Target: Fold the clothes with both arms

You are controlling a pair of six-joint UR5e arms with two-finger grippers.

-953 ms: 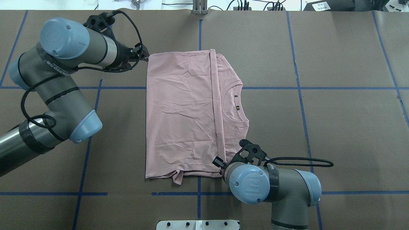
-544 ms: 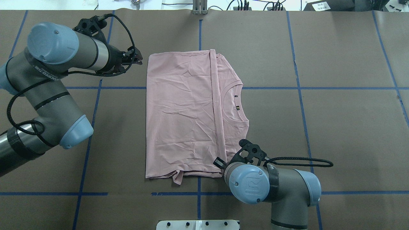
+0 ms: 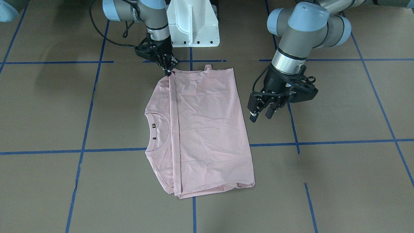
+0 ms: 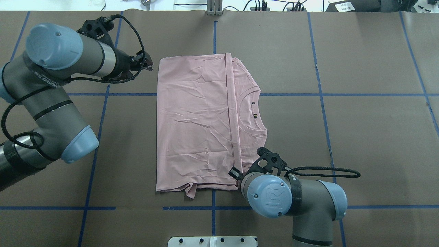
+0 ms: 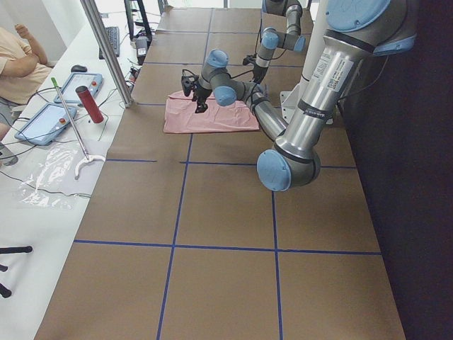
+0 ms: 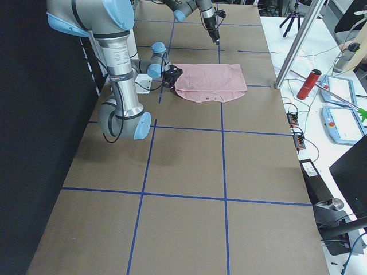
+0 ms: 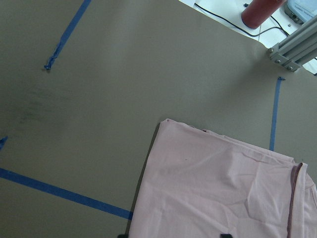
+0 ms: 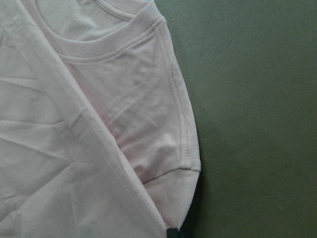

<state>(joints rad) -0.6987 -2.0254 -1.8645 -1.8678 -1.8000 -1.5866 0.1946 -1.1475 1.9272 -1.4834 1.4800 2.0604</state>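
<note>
The pale pink T-shirt lies flat on the brown table, one side folded over so a hem line runs beside the ribbed collar. In the front-facing view the T-shirt shows the same fold. My left gripper hangs open above bare table, clear of the shirt's edge; overhead, the left gripper sits just off the far left corner. My right gripper is shut on the shirt's near corner by the fold. In the right wrist view, the sleeve runs down to the dark fingertips.
The white pedestal base stands behind the shirt on the robot's side. An aluminium post rises at the far table edge. A side bench holds a red bottle and tablets, and a seated person is beside it. Blue tape lines cross the table.
My left gripper has shifted a little to the left beside the shirt's far left corner, still open. The right gripper has stayed at the near corner.
</note>
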